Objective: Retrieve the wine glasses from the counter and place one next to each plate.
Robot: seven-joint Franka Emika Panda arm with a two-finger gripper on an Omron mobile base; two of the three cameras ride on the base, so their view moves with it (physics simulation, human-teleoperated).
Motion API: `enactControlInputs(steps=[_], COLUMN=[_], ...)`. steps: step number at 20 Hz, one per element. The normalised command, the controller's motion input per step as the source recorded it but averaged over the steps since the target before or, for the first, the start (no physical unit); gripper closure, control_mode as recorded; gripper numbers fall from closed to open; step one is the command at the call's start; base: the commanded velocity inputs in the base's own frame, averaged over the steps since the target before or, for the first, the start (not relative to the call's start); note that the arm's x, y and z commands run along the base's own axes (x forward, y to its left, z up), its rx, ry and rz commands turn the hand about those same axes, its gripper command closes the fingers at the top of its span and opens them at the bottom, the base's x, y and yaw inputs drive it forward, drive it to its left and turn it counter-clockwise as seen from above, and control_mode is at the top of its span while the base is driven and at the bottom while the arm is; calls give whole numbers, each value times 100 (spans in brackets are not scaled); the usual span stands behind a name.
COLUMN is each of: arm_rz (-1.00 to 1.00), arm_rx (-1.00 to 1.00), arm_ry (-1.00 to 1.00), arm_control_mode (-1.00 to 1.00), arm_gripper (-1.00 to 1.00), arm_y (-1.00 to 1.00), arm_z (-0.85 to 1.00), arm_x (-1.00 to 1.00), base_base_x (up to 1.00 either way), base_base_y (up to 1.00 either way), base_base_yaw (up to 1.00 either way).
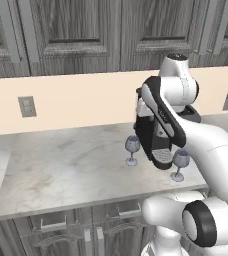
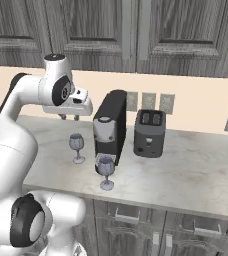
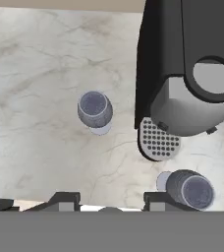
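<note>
Two small clear bluish-grey stemmed wine glasses (image 2: 76,146) (image 2: 105,171) are standing upright on the light marbled stone counter (image 1: 66,170), well apart from each other, so I am judging that I am at the first step, lining up to pick one. I am holding the two-finger gripper (image 2: 69,117) above the counter, pointing down, with nothing between its fingers; the jaws are sitting partly apart, neither wide nor closed. In the hand view, the farther glass (image 3: 94,109) is lying off toward the middle, the nearer one (image 3: 192,190) beside one fingertip. Next, I am thinking, I need to lower toward one bowl or stem, centring it between the fingers before closing. Crowding me is a tall black and grey coffee machine (image 2: 109,127), standing between the glasses and just beside the nearer one, its drip grille (image 3: 156,141) close by. A dark grey toaster (image 2: 149,133) is sitting farther along.
</note>
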Motion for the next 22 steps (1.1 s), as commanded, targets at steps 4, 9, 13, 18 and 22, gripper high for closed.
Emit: enactControlInputs(steps=[4,9,13,18,22], arm_rz=[0,-19,-54,-35,-10], arm_rx=[0,2,24,45,46], arm_ry=[0,-7,-2,0,15], arm_control_mode=[-100,-100,-100,-100,-100], arm_gripper=[-100,-100,-100,-100,-100], arm_y=[0,-4,-29,-60,-59], arm_z=[0,2,10,6,0], arm_x=[-18,-69,-80,-63,-16], base_base_x=[0,0,0,0,0], base_base_y=[0,0,0,0,0], base_base_yaw=[0,0,0,0,0])
